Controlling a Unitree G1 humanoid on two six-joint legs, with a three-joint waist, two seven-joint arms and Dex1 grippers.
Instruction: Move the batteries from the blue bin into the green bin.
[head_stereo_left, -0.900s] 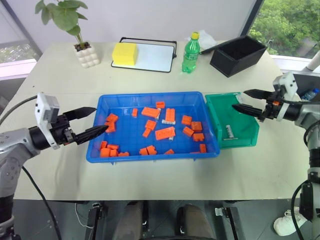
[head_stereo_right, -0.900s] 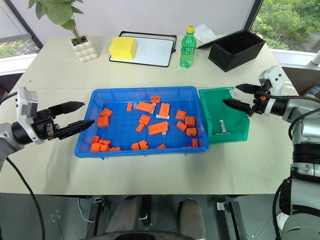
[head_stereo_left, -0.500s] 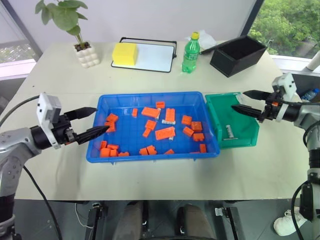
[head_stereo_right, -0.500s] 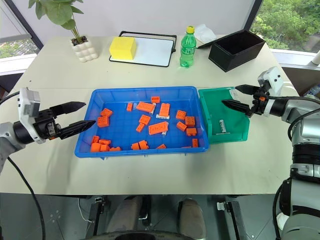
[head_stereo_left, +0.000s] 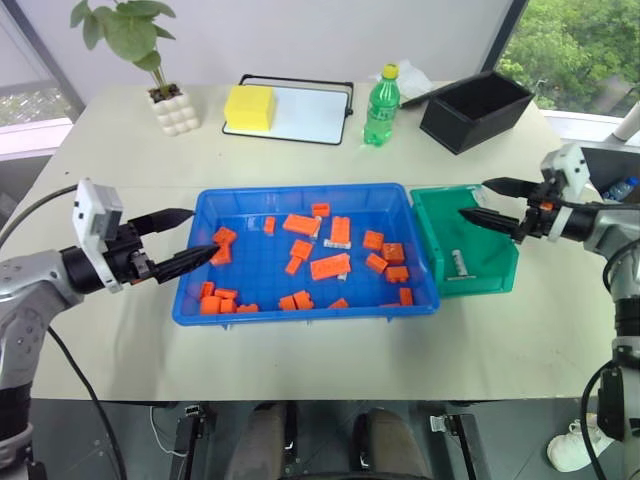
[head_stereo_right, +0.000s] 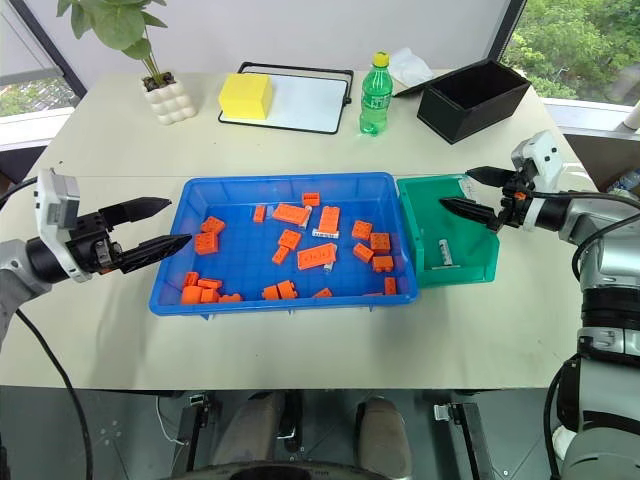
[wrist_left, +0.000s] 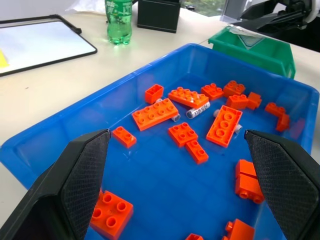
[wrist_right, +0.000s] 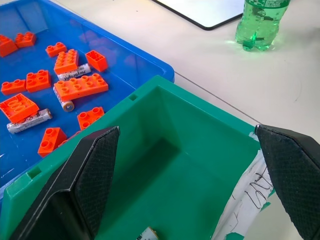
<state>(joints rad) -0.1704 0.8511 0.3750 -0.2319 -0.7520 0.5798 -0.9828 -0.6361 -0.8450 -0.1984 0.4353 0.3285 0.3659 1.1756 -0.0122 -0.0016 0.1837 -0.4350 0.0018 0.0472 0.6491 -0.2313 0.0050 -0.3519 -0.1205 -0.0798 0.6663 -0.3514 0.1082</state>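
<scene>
The right gripper (head_stereo_left: 492, 204) is hovering with its fingers spread wide and empty over the green bin (head_stereo_left: 497, 272) at the right of the frame; one battery (head_stereo_left: 459, 264) is already lying on that bin's floor. The left gripper (head_stereo_left: 186, 239) is likewise released and empty, poised at the left rim of the blue bin (head_stereo_left: 300, 315). The remaining batteries (wrist_right: 28, 120) are lying among the orange blocks (head_stereo_left: 330, 267) near the middle of the blue bin, one partly tucked beside a long block.

The next pick is probably best approached from above, with the fingers aligned across a battery's length so that neighbouring blocks are not being caught or pushed over it.

In the upper half of the frame, a green bottle (head_stereo_left: 381, 106), a black box (head_stereo_left: 475, 110), a clipboard (head_stereo_left: 308, 112) carrying a yellow sponge (head_stereo_left: 249, 107), and a potted plant (head_stereo_left: 160, 70) are standing well apart from both bins and are not obstructing anything.
</scene>
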